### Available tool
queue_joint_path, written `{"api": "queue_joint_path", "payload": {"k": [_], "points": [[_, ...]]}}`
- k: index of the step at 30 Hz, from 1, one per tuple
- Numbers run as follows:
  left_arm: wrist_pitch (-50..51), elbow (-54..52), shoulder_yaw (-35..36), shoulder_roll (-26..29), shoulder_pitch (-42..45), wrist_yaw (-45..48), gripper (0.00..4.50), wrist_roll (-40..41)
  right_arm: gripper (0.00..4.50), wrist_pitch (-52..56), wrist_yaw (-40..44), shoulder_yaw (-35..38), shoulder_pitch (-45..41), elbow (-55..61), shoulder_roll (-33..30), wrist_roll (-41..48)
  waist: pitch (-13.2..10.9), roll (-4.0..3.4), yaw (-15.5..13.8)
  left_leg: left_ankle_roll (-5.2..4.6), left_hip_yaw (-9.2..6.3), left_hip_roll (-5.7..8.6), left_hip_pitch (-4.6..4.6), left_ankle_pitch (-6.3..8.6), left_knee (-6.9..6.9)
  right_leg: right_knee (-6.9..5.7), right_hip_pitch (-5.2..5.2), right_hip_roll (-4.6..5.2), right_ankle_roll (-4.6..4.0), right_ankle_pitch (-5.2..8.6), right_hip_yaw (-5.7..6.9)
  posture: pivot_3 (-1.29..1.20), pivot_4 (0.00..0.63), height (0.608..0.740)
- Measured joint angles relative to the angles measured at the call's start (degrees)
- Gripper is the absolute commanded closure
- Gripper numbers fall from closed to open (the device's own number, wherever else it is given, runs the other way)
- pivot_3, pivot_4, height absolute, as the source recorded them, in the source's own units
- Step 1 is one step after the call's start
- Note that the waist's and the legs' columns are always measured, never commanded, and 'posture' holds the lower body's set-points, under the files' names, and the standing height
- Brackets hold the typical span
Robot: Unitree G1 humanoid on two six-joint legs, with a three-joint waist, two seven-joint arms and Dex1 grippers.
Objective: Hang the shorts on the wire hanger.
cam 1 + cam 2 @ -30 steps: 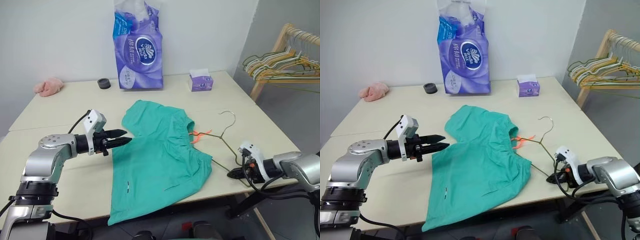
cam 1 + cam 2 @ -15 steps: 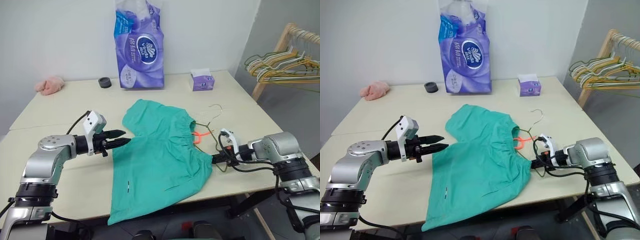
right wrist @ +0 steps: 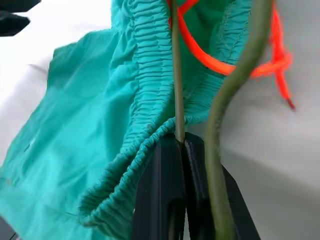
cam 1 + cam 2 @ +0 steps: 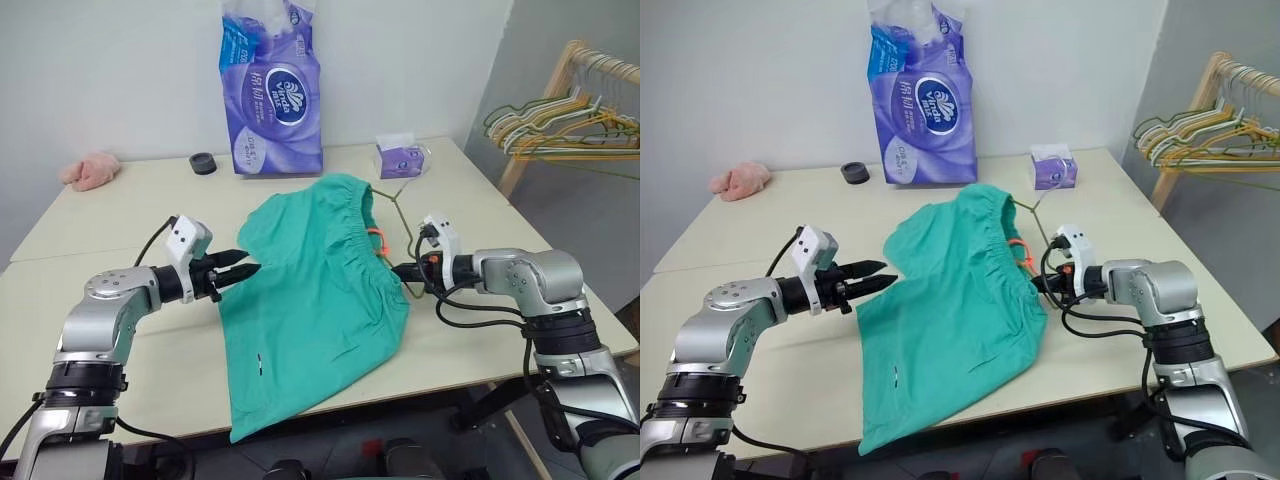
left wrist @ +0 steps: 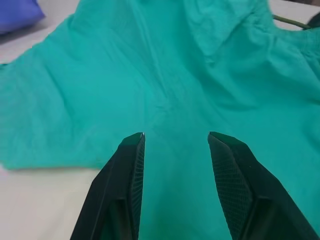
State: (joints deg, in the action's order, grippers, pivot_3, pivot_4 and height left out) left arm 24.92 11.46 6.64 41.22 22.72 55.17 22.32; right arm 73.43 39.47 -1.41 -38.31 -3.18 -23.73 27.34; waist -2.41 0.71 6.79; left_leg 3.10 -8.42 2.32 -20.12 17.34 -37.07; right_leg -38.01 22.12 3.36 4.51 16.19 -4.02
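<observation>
Right gripper (image 3: 181, 150) pinching thin wire hanger (image 3: 175, 75) by ruched teal shorts (image 4: 310, 290); left gripper (image 5: 175, 142) unclenched.

Your 2 head eyes looked forward and down over the table (image 4: 120, 215); each wrist camera sat close against the shorts (image 5: 165, 75), which all views shared.

A pale desk (image 4: 120, 215) carries teal shorts (image 4: 310, 320), a purple tissue pack (image 4: 270, 95), a small tissue box (image 4: 402, 160), a black ring (image 4: 203, 163) and a pink cloth (image 4: 88, 171)
</observation>
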Motion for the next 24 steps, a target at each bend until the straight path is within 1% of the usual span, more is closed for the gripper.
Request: {"api": "queue_joint_path", "payload": {"k": [1, 2, 6, 9, 11, 16, 19, 21, 24], "points": [[-0.6, 0.5, 0.1, -0.1, 0.7, -0.7, 1.58, -0.2, 4.5, 3.3, -1.1, 0.8, 0.0, -0.3, 1.0, 0.9, 0.0, 0.01, 0.0, 0.1, 0.0, 0.01, -0.01, -0.05, -0.01, 0.0, 0.01, 0.0, 0.0, 0.0, -0.01, -0.1, 0.0, 0.74], [-1.1, 0.8, 0.1, -0.1, 1.0, -1.0, 1.22, -0.5, 4.5, 5.7, -1.2, 0.6, 0.2, -0.4, 0.8, 1.3, 0.0, 0.0, 0.0, 0.13, 0.02, 0.03, -0.04, -0.07, -0.01, 0.0, 0.04, 0.04, -0.01, 0.0, -0.03, -0.1, 0.0, 0.74], [-3.0, 2.4, 0.3, -0.2, 1.3, -1.5, 0.07, -1.1, 4.5, 8.2, -0.9, -2.2, 3.9, -0.3, -3.6, 1.5, 0.0, 0.02, -0.2, 0.13, 0.04, 0.09, -0.18, -0.08, -0.09, 0.03, 0.07, 0.28, 0.0, 0.0, -0.01, -0.1, 0.0, 0.74], [-2.7, 2.3, 0.4, -1.0, 1.4, -1.2, 0.02, -0.6, 4.5, 5.3, -3.2, -1.6, 3.7, -5.8, -2.0, -0.3, 0.0, 0.02, 0.1, 0.09, 0.16, 0.2, -0.21, -0.08, -0.17, -0.01, 0.08, 0.25, 0.0, -0.01, -0.03, -0.1, 0.0, 0.74], [-1.6, 1.6, 0.4, -1.0, 1.3, -0.4, 0.02, 0.2, 4.5, 2.7, -4.5, -0.7, 1.9, -8.5, 0.1, -0.9, 0.0, 0.01, 0.9, 0.09, 0.09, 0.12, -0.22, -0.07, -0.12, -0.05, 0.13, 0.11, 0.0, -0.01, 0.0, -0.1, 0.0, 0.74], [-1.5, 0.4, 0.3, -1.0, 1.2, -0.1, 0.02, 0.3, 4.5, 0.6, -4.8, 0.7, -4.3, -10.8, 3.3, -0.8, 0.1, 0.01, 2.2, 0.14, 0.06, 0.08, -0.22, -0.1, -0.04, -0.05, 0.17, 0.13, 0.0, -0.01, 0.01, -0.1, 0.0, 0.74], [-1.5, 0.4, 0.3, -1.0, 1.2, -0.1, 0.02, 0.3, 4.5, -1.8, -4.7, 0.6, -5.4, -11.7, 4.6, -0.9, 0.1, 0.03, 2.6, 0.14, -0.02, 0.07, -0.26, -0.1, -0.06, -0.05, 0.17, 0.25, 0.0, -0.01, 0.03, -0.1, 0.0, 0.74], [-1.5, 0.4, 0.5, -1.0, 1.2, -0.4, 0.02, 0.3, 4.5, -5.5, -3.3, -1.8, -5.3, -10.9, 3.8, -1.8, 0.1, 0.02, 2.5, 0.13, -0.06, 0.09, -0.31, -0.1, -0.11, -0.05, 0.17, 0.37, 0.0, -0.01, 0.05, -0.1, 0.0, 0.74], [-1.5, 0.3, 0.8, -0.9, 1.3, -0.7, 0.02, 0.3, 4.5, -12.6, -0.6, -6.0, -4.7, -5.9, 1.0, -4.2, 0.1, 0.02, 2.6, 0.13, -0.06, 0.11, -0.34, -0.1, -0.15, -0.04, 0.18, 0.47, 0.0, 0.0, 0.07, -0.1, 0.0, 0.74]]}}
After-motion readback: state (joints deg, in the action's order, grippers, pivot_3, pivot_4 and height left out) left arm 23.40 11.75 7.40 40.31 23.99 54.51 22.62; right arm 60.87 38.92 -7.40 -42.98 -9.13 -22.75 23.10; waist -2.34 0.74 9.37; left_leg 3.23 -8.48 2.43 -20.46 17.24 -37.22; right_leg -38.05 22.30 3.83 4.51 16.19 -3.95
